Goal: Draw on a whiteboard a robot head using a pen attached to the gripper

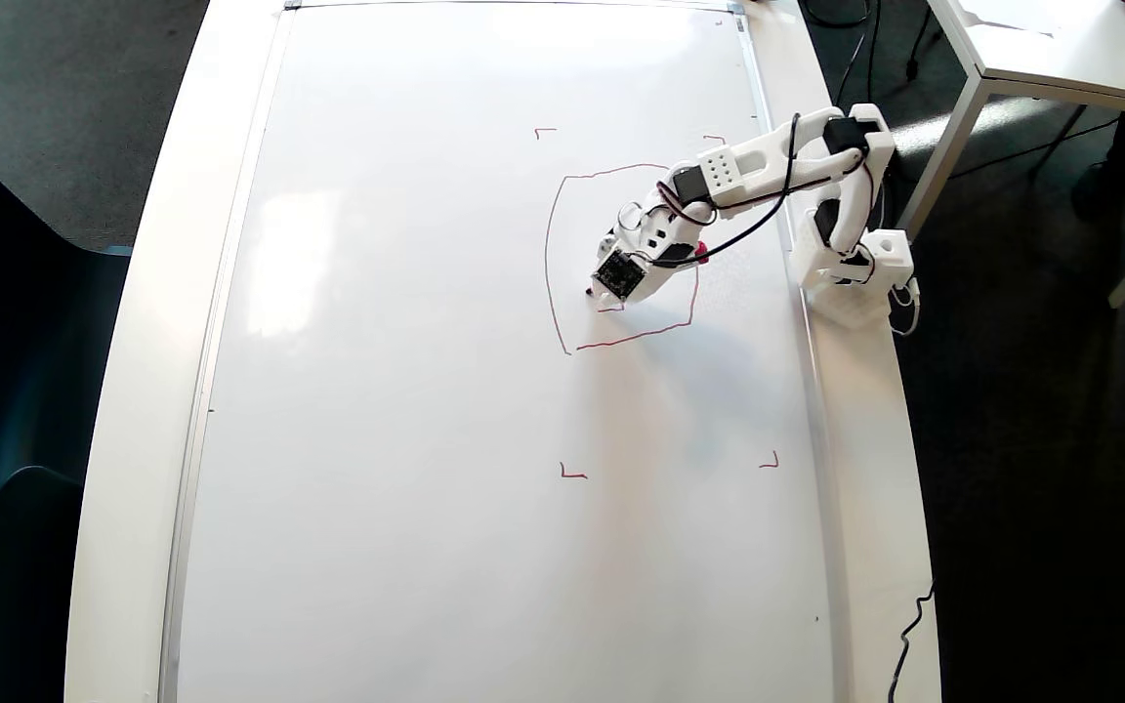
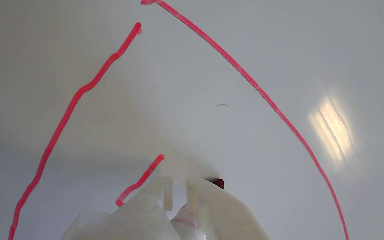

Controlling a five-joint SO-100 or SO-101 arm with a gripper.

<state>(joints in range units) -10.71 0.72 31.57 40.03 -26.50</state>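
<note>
Whiteboard (image 1: 426, 391) covers most of the tabletop (image 1: 865, 488); arm base sits on the tabletop's right edge in the overhead view. Robot head (image 1: 548, 254) lies toward the board's right edge, inside four red corner marks (image 1: 572, 475): outline nearly complete, with an open gap at its lower-left corner, and one short inner stroke (image 2: 140, 180) just started.

Gripper (image 2: 178, 193) is inside the outline, clenched on the pen (image 2: 185, 216), which shows between the two white fingers (image 2: 160, 190). Dark red tip (image 2: 218, 182) is at the board surface; contact likely, but I cannot confirm it.

Judgement: early in the interior features. Risks:
- outline strokes already waver, so small squares may come out lopsided;
- tip pressure too light gives skips, too heavy may shift the pen in the grip;
- tip dragging between features would leave stray marks.
</note>
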